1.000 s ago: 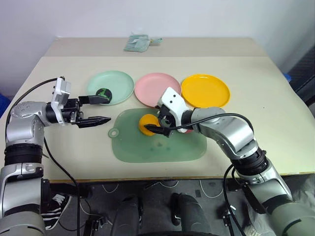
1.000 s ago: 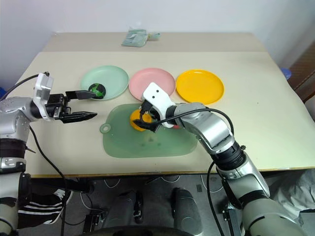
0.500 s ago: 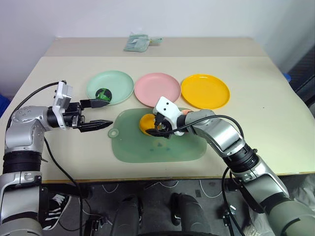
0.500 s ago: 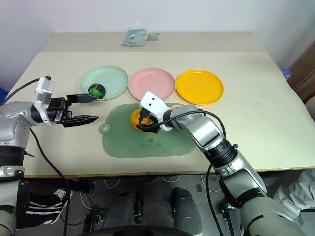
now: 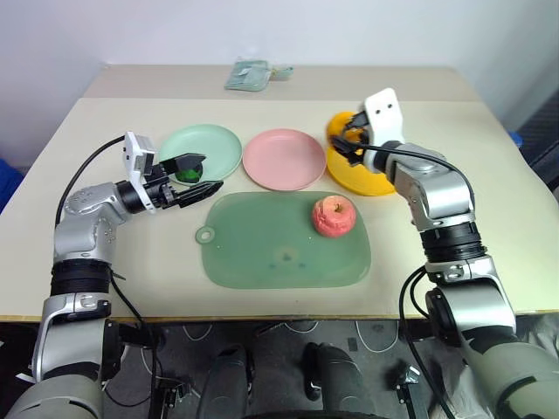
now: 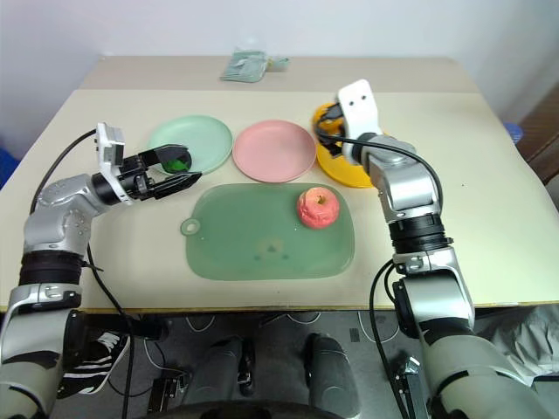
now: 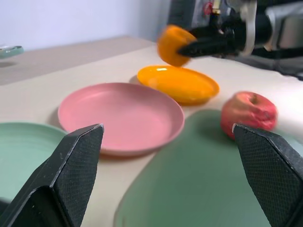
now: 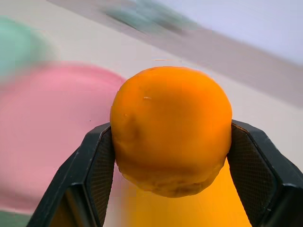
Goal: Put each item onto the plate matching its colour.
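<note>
**Orange held over yellow plate**

Right tool [image 8: 171, 156] clamped on the orange [image 8: 170, 130], one black finger on each side, raised above the left rim of the yellow plate [image 5: 377, 179]. Left tool [image 5: 197, 175] spread wide with nothing between its fingers, level above the worktop [image 5: 489, 201], at the near edge of the green plate [image 5: 214, 144]. Dark green ball [image 5: 185, 173] resting on the green plate, partly hidden behind the left tool's fingers. Pink plate [image 5: 285, 159] bare, between the green and yellow plates. Red apple [image 5: 334, 215] sitting on the green mat [image 5: 279, 249], towards its far right corner, just in front of the pink and yellow plates.
</note>
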You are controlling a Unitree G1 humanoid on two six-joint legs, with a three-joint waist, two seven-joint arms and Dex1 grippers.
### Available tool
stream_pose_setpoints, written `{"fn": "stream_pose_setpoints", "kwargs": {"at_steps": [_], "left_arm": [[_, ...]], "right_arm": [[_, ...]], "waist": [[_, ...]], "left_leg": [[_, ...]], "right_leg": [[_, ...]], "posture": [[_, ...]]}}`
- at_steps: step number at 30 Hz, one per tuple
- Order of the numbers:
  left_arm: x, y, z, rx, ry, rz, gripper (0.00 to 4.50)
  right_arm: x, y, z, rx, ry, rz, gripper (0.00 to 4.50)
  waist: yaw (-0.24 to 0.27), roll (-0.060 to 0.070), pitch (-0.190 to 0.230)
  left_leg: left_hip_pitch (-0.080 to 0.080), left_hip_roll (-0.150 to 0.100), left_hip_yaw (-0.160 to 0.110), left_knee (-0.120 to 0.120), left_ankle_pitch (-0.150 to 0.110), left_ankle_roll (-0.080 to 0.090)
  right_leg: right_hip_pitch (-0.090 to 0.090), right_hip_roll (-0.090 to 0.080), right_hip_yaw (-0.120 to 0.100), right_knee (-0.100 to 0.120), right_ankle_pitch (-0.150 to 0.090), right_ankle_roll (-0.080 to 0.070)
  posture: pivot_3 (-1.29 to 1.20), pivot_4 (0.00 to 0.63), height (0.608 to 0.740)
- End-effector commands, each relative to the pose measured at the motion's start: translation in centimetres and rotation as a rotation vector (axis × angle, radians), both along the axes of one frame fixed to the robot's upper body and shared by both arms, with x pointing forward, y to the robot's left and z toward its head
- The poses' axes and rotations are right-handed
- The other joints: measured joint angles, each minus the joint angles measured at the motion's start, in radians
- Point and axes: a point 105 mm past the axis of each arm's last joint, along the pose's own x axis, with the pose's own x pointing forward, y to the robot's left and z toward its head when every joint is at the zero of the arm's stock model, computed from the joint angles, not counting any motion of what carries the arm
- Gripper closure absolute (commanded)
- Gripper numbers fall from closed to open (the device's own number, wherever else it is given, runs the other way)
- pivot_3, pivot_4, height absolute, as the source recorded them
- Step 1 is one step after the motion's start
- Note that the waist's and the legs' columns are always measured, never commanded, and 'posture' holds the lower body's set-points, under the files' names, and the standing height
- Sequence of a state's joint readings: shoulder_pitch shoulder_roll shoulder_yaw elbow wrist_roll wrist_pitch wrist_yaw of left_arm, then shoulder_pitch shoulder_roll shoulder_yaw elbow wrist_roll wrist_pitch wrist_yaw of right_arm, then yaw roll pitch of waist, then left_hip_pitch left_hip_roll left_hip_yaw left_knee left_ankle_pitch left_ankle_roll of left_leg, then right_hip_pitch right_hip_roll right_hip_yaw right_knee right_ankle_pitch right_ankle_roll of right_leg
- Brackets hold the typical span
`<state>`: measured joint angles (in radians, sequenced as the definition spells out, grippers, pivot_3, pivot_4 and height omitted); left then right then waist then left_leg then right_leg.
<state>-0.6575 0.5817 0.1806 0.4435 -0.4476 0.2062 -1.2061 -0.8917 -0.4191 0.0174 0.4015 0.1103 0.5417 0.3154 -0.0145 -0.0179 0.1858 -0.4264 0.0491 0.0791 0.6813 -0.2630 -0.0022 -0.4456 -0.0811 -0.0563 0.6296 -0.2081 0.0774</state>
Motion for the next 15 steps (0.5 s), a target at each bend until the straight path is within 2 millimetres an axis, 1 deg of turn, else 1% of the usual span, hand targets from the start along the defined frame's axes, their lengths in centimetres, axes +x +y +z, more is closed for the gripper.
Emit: {"fn": "stream_pose_setpoints", "kwargs": {"at_steps": [1,2,3,5,7,10,12,15], "left_arm": [[-0.1,-0.2,1.6,0.011,-0.072,-0.013,0.0],[-0.1,-0.2,1.5,0.013,-0.071,-0.014,0.0],[-0.1,-0.2,1.5,0.018,-0.071,-0.014,0.0],[-0.2,-0.2,1.4,0.022,-0.067,-0.017,0.0],[-0.3,-0.2,1.2,0.031,-0.063,-0.021,0.0],[-0.7,-0.1,1.1,0.032,-0.061,-0.034,0.0],[-1.6,-0.3,1.4,0.017,-0.063,-0.096,0.0],[-3.0,-0.6,2.1,-0.029,-0.043,-0.191,0.0]], "right_arm": [[0.4,-1.2,1.0,-0.06,-0.072,-0.016,1.68],[0.3,-1.4,0.2,-0.07,-0.049,-0.012,1.68],[0.3,-1.5,-0.5,-0.039,-0.032,-0.016,1.68],[0.0,-1.3,-1.0,0.012,-0.017,-0.001,0.65],[-0.1,-1.1,-1.2,0.026,-0.014,0.007,0.02],[-0.3,-1.3,0.2,0.013,-0.068,0.009,0.02],[-1.0,-0.7,2.0,0.076,-0.118,0.087,0.02],[-3.3,1.0,4.4,0.183,-0.166,0.269,0.02]], "waist": [[-0.011,0.001,0.0],[-0.016,0.001,0.0],[-0.021,0.001,0.0],[-0.027,0.001,0.0],[-0.03,0.001,0.0],[-0.028,0.002,0.001],[-0.027,0.002,0.001],[-0.023,0.002,0.001]], "left_leg": [[0.001,0.0,0.0,0.0,0.0,0.0],[0.001,0.0,0.0,-0.001,0.0,0.0],[0.001,0.001,0.0,-0.001,0.0,0.0],[0.001,0.001,0.0,-0.001,0.0,0.0],[0.001,0.001,0.0,-0.001,0.0,0.0],[0.001,0.001,0.0,-0.001,0.0,0.0],[0.001,0.001,0.0,-0.001,0.0,0.0],[0.0,0.001,0.0,-0.001,0.0,0.0]], "right_leg": [[0.0,0.001,0.0,0.0,0.0,0.0],[0.0,0.001,0.0,0.001,0.0,0.0],[0.0,0.001,0.0,0.001,0.0,0.0],[0.0,0.001,0.0,0.001,0.0,0.0],[0.0,0.001,0.001,0.001,0.0,0.0],[0.0,0.0,0.001,0.001,0.0,0.0],[0.0,0.0,0.001,0.001,0.0,0.0],[0.0,0.0,0.001,0.0,0.0,0.0]], "posture": [[0.0,0.15,0.74],[0.0,0.15,0.74],[0.0,0.15,0.74],[0.0,0.15,0.74],[0.0,0.15,0.74],[0.0,0.15,0.74],[0.0,0.15,0.74],[0.0,0.15,0.74]]}}
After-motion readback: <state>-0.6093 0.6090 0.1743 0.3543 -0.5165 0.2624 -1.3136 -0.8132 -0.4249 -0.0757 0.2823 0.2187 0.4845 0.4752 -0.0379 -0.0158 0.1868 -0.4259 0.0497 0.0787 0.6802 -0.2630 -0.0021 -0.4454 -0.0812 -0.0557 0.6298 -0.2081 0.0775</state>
